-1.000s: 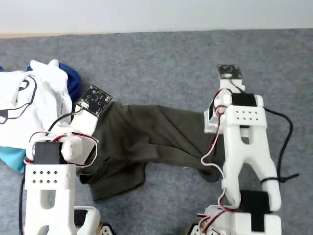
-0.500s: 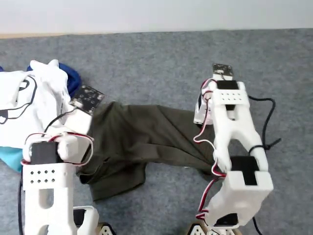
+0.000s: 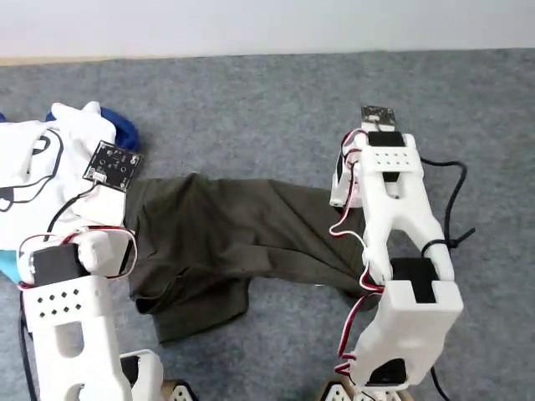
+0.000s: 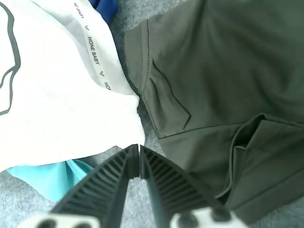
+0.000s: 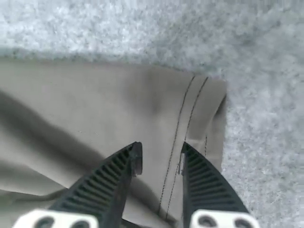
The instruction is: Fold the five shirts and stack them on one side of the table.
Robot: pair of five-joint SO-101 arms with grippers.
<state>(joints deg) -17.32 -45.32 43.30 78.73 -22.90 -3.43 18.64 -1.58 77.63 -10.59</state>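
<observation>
A dark olive shirt (image 3: 242,234) lies crumpled across the middle of the grey table, one sleeve folded under at the front. My left gripper (image 4: 139,151) is shut with nothing in it. It hovers over the gap between the olive shirt's left edge (image 4: 209,80) and a white shirt (image 4: 57,95). My right gripper (image 5: 159,159) is open just above the olive shirt's stitched right hem (image 5: 190,109), one finger on either side of the seam. In the high view the right gripper (image 3: 343,180) is at the shirt's far right corner.
At the table's left edge a white printed shirt (image 3: 42,180) lies on a blue shirt (image 3: 125,138) and a teal one (image 3: 12,267). Bare grey carpet (image 3: 251,109) stretches behind the olive shirt and to the right of the right arm (image 3: 401,242).
My left arm has swung left, off the olive shirt and toward the white shirt pile. My right arm has stretched forward and a little left, to the shirt's right hem.
</observation>
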